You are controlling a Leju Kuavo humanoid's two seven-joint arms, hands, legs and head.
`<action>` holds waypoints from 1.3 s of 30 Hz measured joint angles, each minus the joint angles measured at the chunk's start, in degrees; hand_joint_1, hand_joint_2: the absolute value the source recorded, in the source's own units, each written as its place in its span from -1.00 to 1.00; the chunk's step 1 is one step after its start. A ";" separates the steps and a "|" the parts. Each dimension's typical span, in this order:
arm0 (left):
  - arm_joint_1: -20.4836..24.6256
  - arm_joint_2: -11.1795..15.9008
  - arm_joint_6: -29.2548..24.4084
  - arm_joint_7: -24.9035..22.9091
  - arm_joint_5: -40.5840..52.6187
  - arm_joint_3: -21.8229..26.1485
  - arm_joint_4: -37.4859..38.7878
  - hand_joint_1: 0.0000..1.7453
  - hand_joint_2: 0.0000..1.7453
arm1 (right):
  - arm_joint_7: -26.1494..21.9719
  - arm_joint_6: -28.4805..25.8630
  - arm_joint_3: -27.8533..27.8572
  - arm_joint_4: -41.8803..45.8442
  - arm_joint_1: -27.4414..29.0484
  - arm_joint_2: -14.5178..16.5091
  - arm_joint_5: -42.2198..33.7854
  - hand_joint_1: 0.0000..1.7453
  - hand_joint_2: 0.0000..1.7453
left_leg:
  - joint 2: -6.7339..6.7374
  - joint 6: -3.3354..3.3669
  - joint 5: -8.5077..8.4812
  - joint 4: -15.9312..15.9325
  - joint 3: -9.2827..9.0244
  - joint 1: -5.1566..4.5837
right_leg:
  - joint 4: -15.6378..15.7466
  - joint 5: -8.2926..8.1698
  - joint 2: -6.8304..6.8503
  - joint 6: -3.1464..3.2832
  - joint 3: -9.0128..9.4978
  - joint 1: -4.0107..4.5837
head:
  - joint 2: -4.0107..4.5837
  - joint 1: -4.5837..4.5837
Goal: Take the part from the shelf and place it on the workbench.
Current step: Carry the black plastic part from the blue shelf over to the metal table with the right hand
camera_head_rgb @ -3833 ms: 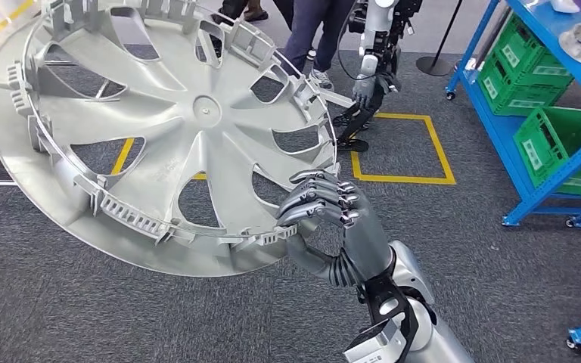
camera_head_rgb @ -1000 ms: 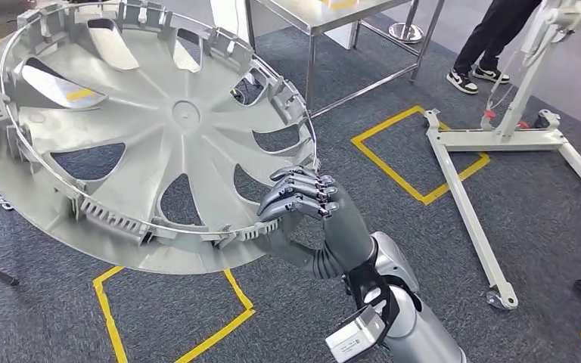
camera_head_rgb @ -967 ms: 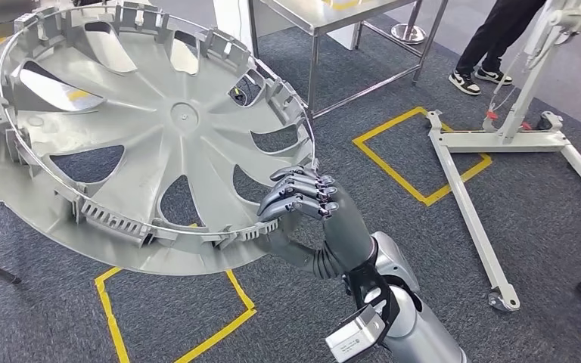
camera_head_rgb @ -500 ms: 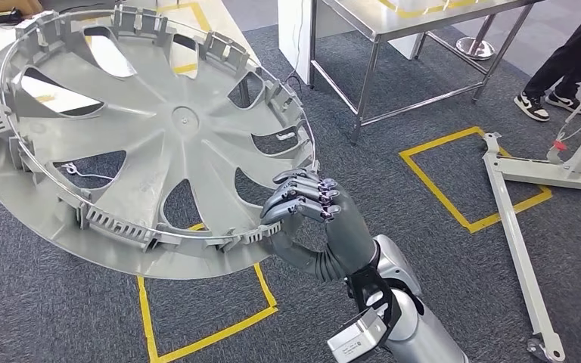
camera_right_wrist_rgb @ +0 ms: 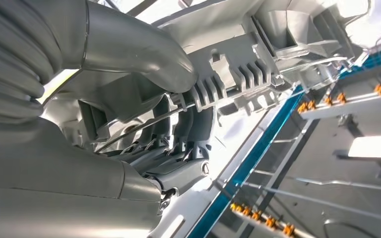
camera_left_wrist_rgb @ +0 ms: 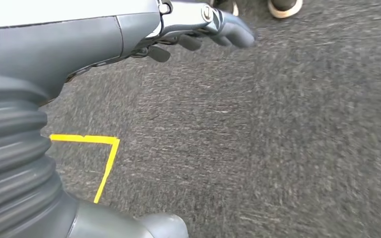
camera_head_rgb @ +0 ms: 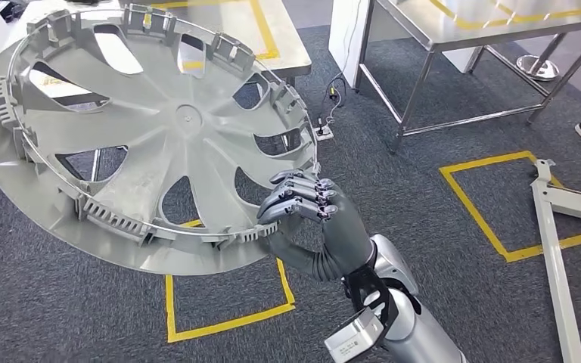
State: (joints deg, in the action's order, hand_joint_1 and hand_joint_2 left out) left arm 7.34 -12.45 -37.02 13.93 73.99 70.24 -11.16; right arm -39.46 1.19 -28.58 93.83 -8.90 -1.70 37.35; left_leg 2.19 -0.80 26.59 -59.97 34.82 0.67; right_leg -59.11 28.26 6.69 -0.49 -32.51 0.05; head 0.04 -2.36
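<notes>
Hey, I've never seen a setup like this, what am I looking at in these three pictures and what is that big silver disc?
This is a two-legged humanoid robot with two silver arms. The head view looks down from high on its body: its right hand grips the rim of a large silver plastic wheel cover, carried tilted above grey carpet marked with yellow tape squares. Steel workbenches stand ahead. The right wrist view shows that grip from close behind the hand. The left wrist view looks down at the carpet, where the left hand holds nothing.
</notes>
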 joint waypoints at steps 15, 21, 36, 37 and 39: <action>0.04 -0.07 0.49 -0.94 -0.09 -0.21 0.03 -1.00 1.00 | -0.21 2.10 -0.01 0.02 -1.22 -0.01 -3.29 1.00 1.00 | -5.18 0.72 -0.88 0.12 0.65 0.12 | 0.17 -0.38 -7.21 -0.54 -0.49 -0.37 | 0.00 -0.51; 0.02 -0.04 0.50 -1.60 -0.30 -0.21 0.03 -1.00 1.00 | -0.19 2.67 0.07 -0.01 -2.29 0.06 -3.71 1.00 1.00 | -5.04 -0.08 -1.49 0.96 0.50 0.25 | 0.25 -0.76 -7.19 0.02 -0.83 -0.23 | 0.00 -0.40; 0.08 -0.10 0.28 -1.89 -0.72 -0.21 -0.04 -1.00 1.00 | -0.19 2.97 0.19 -0.08 -3.13 0.26 -4.52 1.00 1.00 | -4.96 0.88 -2.13 2.29 -0.04 0.37 | 0.47 -0.84 -7.06 -0.53 -0.74 -0.50 | 0.00 -0.40; 0.10 -0.17 0.24 -1.83 -0.74 -0.21 -0.04 -1.00 1.00 | -0.19 2.99 0.20 -0.07 -3.23 0.31 -4.53 1.00 1.00 | -4.86 1.05 -2.49 2.99 -0.42 0.62 | -0.58 -0.03 -7.03 -0.73 -1.13 -0.45 | 0.00 -0.46; 0.16 -0.25 0.17 -1.73 -0.77 -0.21 -0.05 -1.00 1.00 | -0.22 3.07 0.23 -0.12 -3.42 0.30 -4.57 1.00 1.00 | -4.66 1.22 -2.90 3.68 -0.76 0.92 | -6.14 3.29 -6.99 -1.24 -3.63 -0.61 | 0.00 -0.64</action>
State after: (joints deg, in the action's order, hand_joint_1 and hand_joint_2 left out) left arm 7.51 -12.70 -36.85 12.20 73.22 70.03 -11.21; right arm -39.68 4.25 -28.35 93.71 -12.32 -1.40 32.78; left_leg -2.47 0.42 23.68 -56.29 34.06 1.59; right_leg -65.25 31.55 -0.29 -1.73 -36.14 -0.56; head 0.04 -3.00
